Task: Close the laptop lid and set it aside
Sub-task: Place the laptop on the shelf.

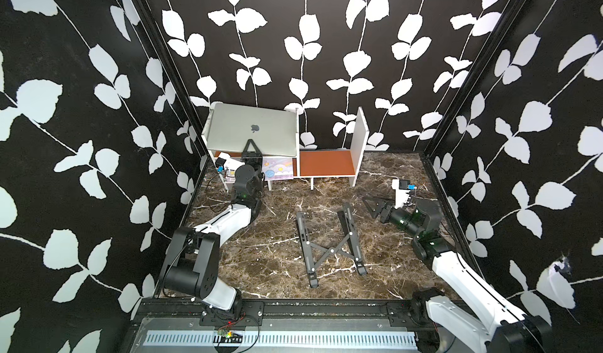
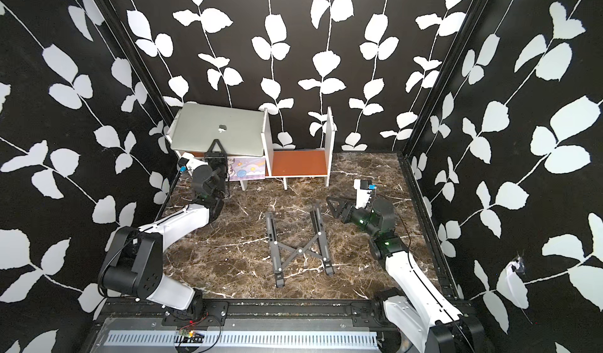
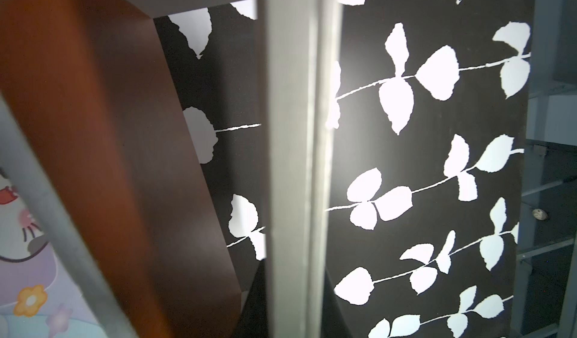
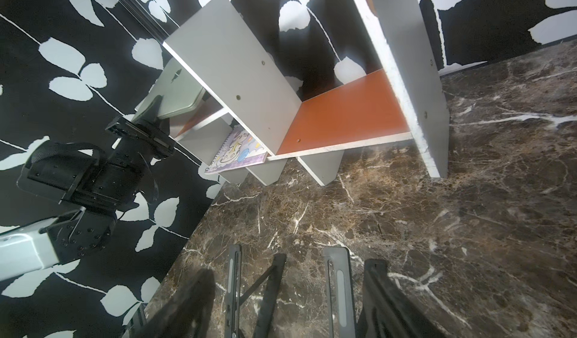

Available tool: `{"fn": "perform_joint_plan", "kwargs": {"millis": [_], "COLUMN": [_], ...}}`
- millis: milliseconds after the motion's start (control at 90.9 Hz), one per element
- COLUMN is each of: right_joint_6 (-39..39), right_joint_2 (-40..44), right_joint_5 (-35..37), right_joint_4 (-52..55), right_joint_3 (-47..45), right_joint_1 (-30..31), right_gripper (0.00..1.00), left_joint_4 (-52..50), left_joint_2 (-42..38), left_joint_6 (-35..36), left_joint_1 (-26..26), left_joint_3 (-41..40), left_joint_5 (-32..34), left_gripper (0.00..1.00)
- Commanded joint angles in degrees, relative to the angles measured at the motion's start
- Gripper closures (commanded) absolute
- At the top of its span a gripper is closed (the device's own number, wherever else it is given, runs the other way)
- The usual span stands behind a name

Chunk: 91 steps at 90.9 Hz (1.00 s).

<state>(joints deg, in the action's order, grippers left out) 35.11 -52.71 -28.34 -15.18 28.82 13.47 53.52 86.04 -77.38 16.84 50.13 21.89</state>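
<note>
Our left arm reaches forward from its base, forearm sloping up and wrist bent level, so the left gripper (image 1: 250, 146) meets the front of the white shelf (image 1: 360, 132) at its left compartment. Its black triangular fingers are clamped on the front edge of the laptop (image 1: 251, 128), one finger lying on top of the laptop lid (image 2: 202, 123). The lid is shut flat, and the laptop sits between the shelf's outer wall and its middle divider, above an orange-brown board. We can see a gap between it and that board.

Our right arm is folded at the elbow, wrist low, in front of the shelf's right end. The right gripper (image 4: 287, 305) hovers over the table (image 1: 261, 253) with its fingers spread apart and nothing between them.

The lid is smooth matte silver with rounded corners and a dark logo in its centre. The shelf has plain white panels and glossy orange-brown floors. A pastel cartoon notebook (image 1: 280, 172) lies below the laptop. A black X-frame stand (image 1: 329, 250) lies in front of the shelf on the brown, white-veined marble.
</note>
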Motion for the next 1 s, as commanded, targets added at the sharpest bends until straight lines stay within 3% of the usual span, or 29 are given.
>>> {"fn": "perform_joint_plan", "kwargs": {"millis": [0,297,649,990], "right_joint_6": [3.13,3.29,4.44,4.45], "right_joint_2": [2.79,7.54,6.74,6.47], "right_joint_5": [1.52,3.72,3.37,3.14], "right_joint_4": [-3.57,11.72,14.82,16.81], "right_joint_3": [1.37,9.0,12.3,13.66], "right_joint_1": [-0.08,-0.09,-0.04,-0.05], "right_gripper": [0.23,0.22,0.22,0.23], "left_joint_4": [2.61,1.48,6.17,7.26], "left_joint_2": [-5.44,-4.5,0.05,1.51], "left_joint_6": [-3.37,-8.08,-11.94,-14.21], "left_joint_1": [1.44,1.14,0.65,0.39], "left_joint_3": [2.27,-1.22,-1.91,-3.82], "left_joint_5": [-1.97,0.43,1.94,1.72], "left_gripper": [1.0,1.0,1.0,0.55]}}
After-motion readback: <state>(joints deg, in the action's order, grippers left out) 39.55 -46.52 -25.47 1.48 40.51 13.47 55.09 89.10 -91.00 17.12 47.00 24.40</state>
